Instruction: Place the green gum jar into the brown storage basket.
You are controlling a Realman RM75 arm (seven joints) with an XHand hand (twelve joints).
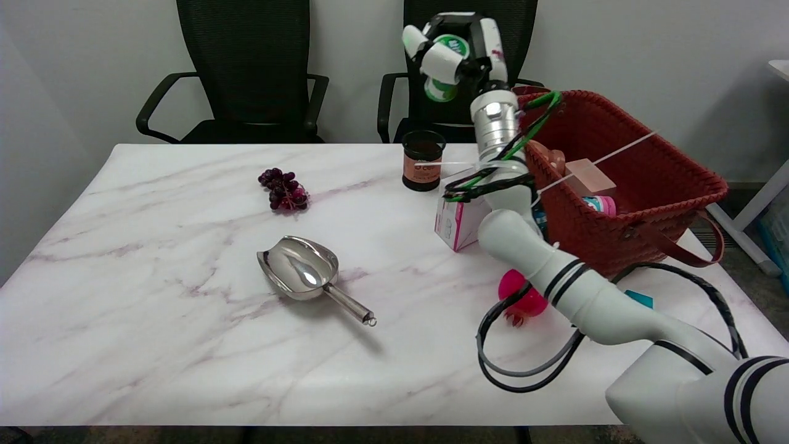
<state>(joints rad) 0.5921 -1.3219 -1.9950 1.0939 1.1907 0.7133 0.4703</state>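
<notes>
My robot hand [457, 52] grips the green gum jar [445, 66], lifted high above the desk [185, 345], just left of the brown basket [647, 203] and above a dark cup [423, 160].

Gum jar [445, 61] mostly wrapped by the right hand [456, 52]; only the green lid face and a strip of label show, print too small to read. Forearm covers the basket [641, 185] near-left rim and part of the pink-white box [455, 223]. Pink ball [516, 302] and teal block [638, 298] partly behind arm and cable. Basket contents half hidden by its wall (can't identify them). Arm cut off at lower right edge.
</notes>
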